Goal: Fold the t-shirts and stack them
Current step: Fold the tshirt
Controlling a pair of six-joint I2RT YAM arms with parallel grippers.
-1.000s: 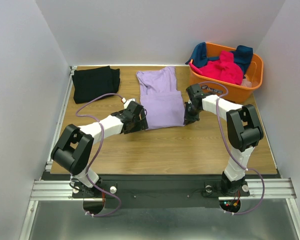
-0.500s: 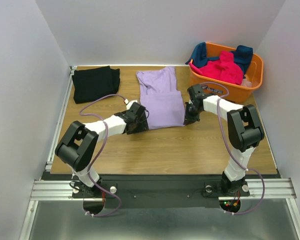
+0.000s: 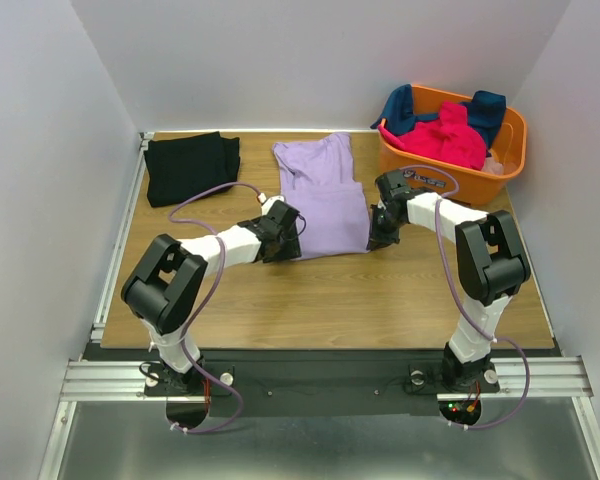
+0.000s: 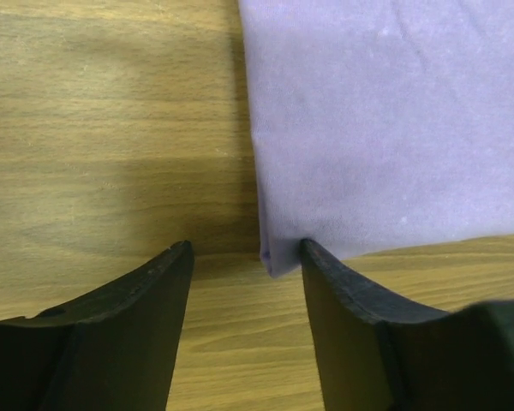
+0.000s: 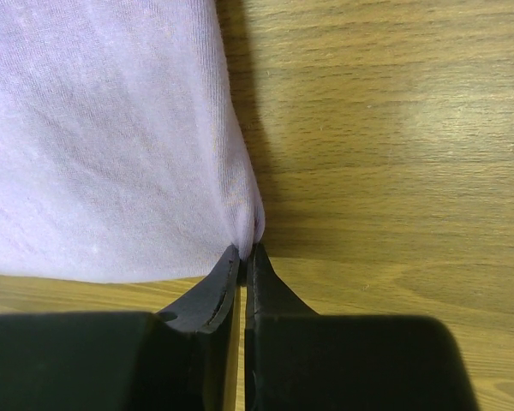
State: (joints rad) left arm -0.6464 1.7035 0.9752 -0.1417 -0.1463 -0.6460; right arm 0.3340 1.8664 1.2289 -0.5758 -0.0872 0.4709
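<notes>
1. The lavender shirt [image 3: 323, 190] lies flat in the middle of the counter [image 3: 360, 300], folded into a long strip that runs from the far edge toward the arms
2. The left claw [image 4: 244, 248] sits low over the wood at the shirt's near left corner, with its jaws apart at a middling width
3. That corner of the cloth pokes into the gap and touches the inner face of the finger on the right of the wrist view, with bare wood between the cloth and the other finger
4. The right claw [image 5: 242, 250] is at the shirt's near right corner, its fingertips pressed together on the cloth, which puckers where it runs into the tips
5. The two claws flank the shirt's near edge, one at each corner
6. A black shirt [image 3: 188, 168] lies folded at the far left of the counter, well apart from both claws
7. An orange basket [image 3: 516, 132] stands at the far right and holds a heaped hot-pink shirt [image 3: 442, 136] and a dark teal-blue shirt [image 3: 486, 106]; the right arm reaches past just beside its near wall
</notes>
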